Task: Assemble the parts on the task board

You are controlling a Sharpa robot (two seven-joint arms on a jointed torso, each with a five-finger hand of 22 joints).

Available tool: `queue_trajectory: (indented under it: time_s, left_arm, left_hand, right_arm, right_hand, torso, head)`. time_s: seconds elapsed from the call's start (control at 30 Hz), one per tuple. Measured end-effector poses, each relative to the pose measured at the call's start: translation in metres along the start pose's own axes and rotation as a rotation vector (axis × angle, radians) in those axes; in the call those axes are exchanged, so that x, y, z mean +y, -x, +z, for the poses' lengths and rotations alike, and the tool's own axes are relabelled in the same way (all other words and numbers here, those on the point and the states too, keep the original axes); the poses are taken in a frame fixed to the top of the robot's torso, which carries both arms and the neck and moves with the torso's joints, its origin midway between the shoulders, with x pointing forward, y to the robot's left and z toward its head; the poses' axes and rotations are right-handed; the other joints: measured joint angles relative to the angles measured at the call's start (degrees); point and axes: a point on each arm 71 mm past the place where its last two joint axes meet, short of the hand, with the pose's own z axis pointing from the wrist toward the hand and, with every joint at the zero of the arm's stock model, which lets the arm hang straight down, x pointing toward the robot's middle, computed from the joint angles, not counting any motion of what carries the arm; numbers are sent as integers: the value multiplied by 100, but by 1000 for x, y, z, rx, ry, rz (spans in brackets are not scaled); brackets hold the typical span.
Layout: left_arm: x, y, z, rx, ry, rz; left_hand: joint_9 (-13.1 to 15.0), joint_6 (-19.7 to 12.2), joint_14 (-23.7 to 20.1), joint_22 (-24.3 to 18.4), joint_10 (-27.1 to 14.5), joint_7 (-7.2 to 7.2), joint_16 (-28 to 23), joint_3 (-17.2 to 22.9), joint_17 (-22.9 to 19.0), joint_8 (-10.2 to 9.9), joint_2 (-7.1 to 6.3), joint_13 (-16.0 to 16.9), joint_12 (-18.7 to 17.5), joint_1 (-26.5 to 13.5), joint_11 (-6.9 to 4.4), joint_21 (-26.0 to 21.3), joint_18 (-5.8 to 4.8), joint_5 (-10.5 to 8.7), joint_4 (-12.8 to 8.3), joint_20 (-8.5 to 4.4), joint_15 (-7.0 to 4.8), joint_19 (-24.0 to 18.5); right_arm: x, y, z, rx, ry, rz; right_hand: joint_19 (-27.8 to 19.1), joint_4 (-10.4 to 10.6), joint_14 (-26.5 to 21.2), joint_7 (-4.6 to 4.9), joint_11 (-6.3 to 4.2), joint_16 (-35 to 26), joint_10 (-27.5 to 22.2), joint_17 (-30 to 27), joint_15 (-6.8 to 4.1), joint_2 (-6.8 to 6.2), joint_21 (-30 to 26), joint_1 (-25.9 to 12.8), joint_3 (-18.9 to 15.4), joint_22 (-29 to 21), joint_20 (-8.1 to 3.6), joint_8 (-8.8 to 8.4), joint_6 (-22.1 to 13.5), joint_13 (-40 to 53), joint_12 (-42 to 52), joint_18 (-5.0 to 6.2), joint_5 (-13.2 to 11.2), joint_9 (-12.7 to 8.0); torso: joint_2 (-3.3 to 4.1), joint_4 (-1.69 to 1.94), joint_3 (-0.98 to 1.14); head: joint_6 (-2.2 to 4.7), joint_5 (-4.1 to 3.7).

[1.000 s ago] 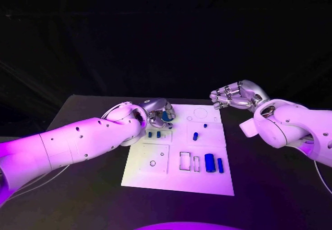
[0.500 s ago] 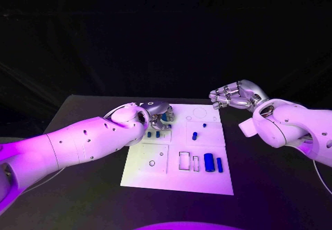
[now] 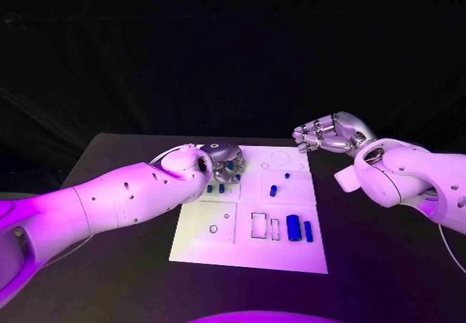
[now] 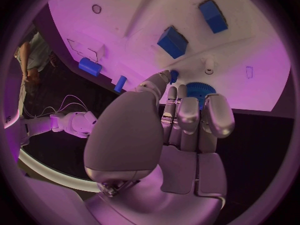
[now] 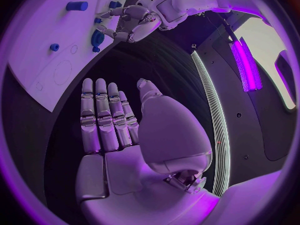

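left hand (image 3: 225, 161): I see it over the task board's (image 3: 291, 252) far left corner, fingers part open at a blue gear (image 4: 200, 91)
right hand (image 3: 328, 134): off the board's far right corner, holding nothing, fingers close together

Over the last second the left hand (image 3: 225, 161) has come down a little toward the board, and its forearm still covers about as much of the task board (image 3: 254, 249) along that left edge. A blue toothed part (image 4: 199, 91) that showed beside the fingers earlier is now mostly hidden behind them in the head view; in the left wrist view it sits at the fingertips (image 4: 185, 96), contact unclear.
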Motion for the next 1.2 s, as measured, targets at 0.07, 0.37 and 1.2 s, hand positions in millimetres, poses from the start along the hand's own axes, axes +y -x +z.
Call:
queue_trajectory:
  time_s: [0.07,0.37,1.2]
  left_arm:
    - [0,-1,1,3,1,2]
    - [1,-7,4,17,9,2]
    - [1,-7,5,25,5,-4]
  left_hand:
    - [-37,18,15,17,39,-17,0,34,-12,-14,0,-51,-26,0,5,0,-1,-81,-2,0,15,0]
    - [-143,131,57,152,283,-4,111,166,-27,-98,23,-172,-85,23,-38,118,-1,-113,-56,-41,-28,81]
    - [-246,765,238,522,1217,-68,366,592,36,-203,243,-318,-530,31,-194,447,-65,-430,-387,-153,-168,317]
  right_arm:
    - [0,0,0,0,0,0]
    - [1,-1,0,3,1,1]
    - [1,-2,1,6,2,1]
  right_hand:
    - [0,0,0,0,0,0,0,0,0,0,0,0,0,0,0,0,0,0,0,0,0,0]
    - [0,0,0,0,0,0,0,-5,0,0,0,0,0,0,0,0,0,0,0,0,0,0]
    - [0,0,0,0,0,0,0,-4,0,0,0,0,0,-4,0,0,0,1,0,0,0,0]
  torso:
    - [0,1,0]
    - [1,-2,1]
    - [1,2,0]
  head:
    - [4,0]
    - [10,-7]
    - [5,-10]
